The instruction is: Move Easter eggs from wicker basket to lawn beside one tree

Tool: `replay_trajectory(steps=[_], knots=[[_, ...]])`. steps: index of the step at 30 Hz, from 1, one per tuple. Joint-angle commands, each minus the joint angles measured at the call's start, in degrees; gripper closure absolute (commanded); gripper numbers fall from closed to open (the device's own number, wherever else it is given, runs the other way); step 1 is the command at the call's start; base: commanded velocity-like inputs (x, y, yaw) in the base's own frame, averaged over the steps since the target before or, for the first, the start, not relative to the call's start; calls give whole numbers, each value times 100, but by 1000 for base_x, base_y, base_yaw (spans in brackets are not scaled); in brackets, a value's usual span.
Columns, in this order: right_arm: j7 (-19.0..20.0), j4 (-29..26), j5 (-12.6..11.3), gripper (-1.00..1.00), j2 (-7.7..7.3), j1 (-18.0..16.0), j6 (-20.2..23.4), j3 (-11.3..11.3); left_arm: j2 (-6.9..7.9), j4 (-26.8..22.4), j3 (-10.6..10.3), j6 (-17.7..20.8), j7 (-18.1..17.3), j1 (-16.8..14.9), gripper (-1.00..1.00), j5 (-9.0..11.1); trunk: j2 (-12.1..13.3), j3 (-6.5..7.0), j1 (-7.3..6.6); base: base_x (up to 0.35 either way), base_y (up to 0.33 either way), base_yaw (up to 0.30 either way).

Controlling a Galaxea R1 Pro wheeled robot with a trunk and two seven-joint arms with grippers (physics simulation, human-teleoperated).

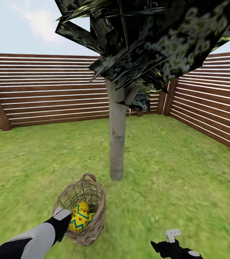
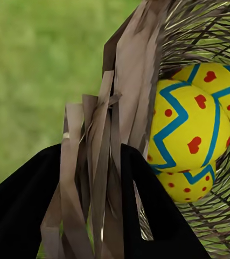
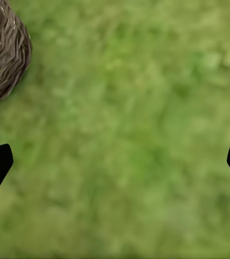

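Basket: wicker basket (image 1: 81,212) stood on the lawn (image 1: 172,180), tipped toward the robot, just in front of the tree (image 1: 117,144) trunk and near it, not touching.
Eggs: Easter eggs (image 1: 79,217) were all inside the basket, bunched against the wall on the robot's side. Head view showed two clearly plus a sliver of a third; left wrist view showed three (image 2: 187,132), yellow with blue zigzags and red marks, stacked touching each other.
Left gripper: left gripper (image 2: 90,216) was clamped on the basket's near rim. Dark fingers (image 2: 147,210) sat either side of the woven wall strips, one outside, one inside next to the eggs. In head view the arm ran in from the lower left corner and its white end (image 1: 61,215) met the rim.
Right gripper: right gripper (image 3: 115,162) hung over bare grass, fingers spread wide apart, nothing between them. Basket's outer wall (image 3: 4,54) showed off to one side of it, well apart from the fingertips. Head view had it low at the lower right (image 1: 171,235).
Surroundings: brown slatted fence (image 1: 43,90) closed the garden behind and to the right; dark mottled leaf clumps (image 1: 147,39) hung over the trunk.
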Motion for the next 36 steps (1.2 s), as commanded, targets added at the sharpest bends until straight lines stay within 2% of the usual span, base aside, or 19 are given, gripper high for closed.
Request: replay_trajectory(steps=[1,4,8,11,20,21,36], knots=[[47,6,42,-100,5,-2,34,-46,-4,-25,-71,2,-295,195,100,-110,-42,-25,24,0,0,0],[48,22,42,-100,13,-2,34,-42,-2,-25,-71,2,-295,195,100,-110,-162,-79,90,0,0,0],[49,15,52,-100,8,-2,8,-47,0,-25,-79,2,-328,195,100,-109,-162,-79,90,0,0,0],[50,14,42,-100,6,-2,-312,-47,0,-25,-80,2,-332,195,100,-110,-162,-79,90,0,0,0],[48,14,42,-100,5,-2,-335,-47,0,-18,-98,2,-333,195,100,-161,-162,-79,90,0,0,0],[47,14,42,-100,5,-2,-335,-47,0,-19,-104,2,-331,195,-100,-168,-162,-79,90,0,0,0],[47,14,42,-100,5,-2,-330,-47,-4,-25,-112,2,-375,195,-100,-154,-162,-79,90,0,0,0]])
